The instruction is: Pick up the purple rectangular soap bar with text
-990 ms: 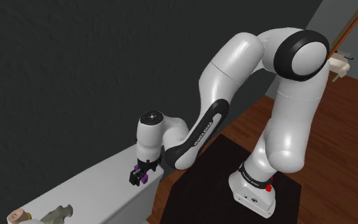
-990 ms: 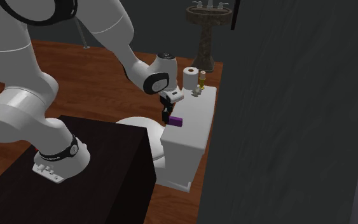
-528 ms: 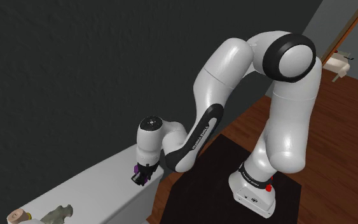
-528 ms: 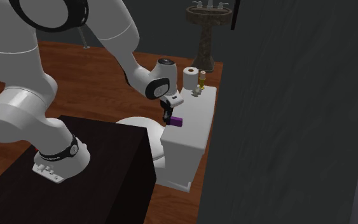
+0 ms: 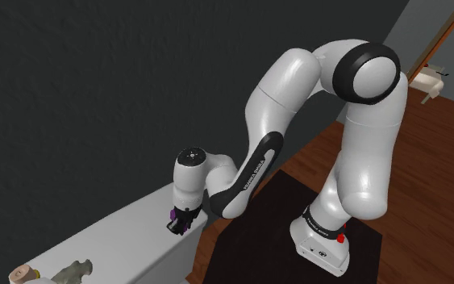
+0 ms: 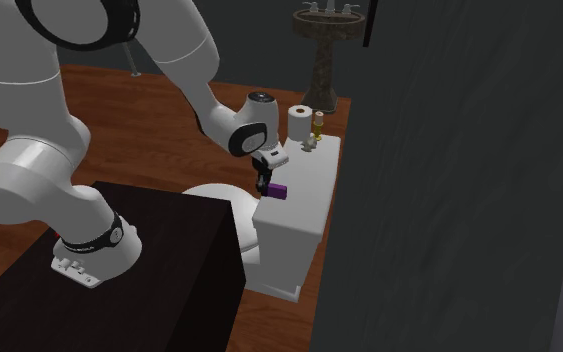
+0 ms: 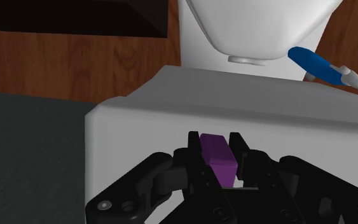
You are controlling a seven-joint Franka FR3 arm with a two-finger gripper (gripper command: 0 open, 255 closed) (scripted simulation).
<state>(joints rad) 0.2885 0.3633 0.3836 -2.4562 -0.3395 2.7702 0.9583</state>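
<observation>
End effector (image 7: 215, 136) down on the toilet tank lid (image 7: 266, 108), at the lid's end nearest the stand. Fingers (image 7: 193, 143) drawn in to a narrow gap, one against each long side of the purple soap bar (image 7: 219, 158). They look to be pressing it, so I judge the grip made. The bar's underside appears to be on the lid; no lift yet, by my reading.

Why this hold: the bar is long and narrow, lying with one short end toward the tank's front edge. Clasping across the narrow width needs the least opening and leaves the flat faces square to the pads. Approach is from straight above the lid, wrist near vertical, which keeps the arm off the dark wall behind the tank.

Hard to make out:
- No text readable on the bar; it shows as plain purple.
- The end of the bar nearest the camera is buried under the black hand body (a pale sliver shows there beside one finger; lid, I think).
- In the shoulder view only a purple edge peeks past the fingers.
- Blue-handled item (image 7: 317, 63) beyond the tank's front edge, white-tipped; kind unclear.
- Paper roll (image 6: 300, 122) and small figures (image 6: 316, 130) sit at the lid's far end, well apart from the bar.
</observation>
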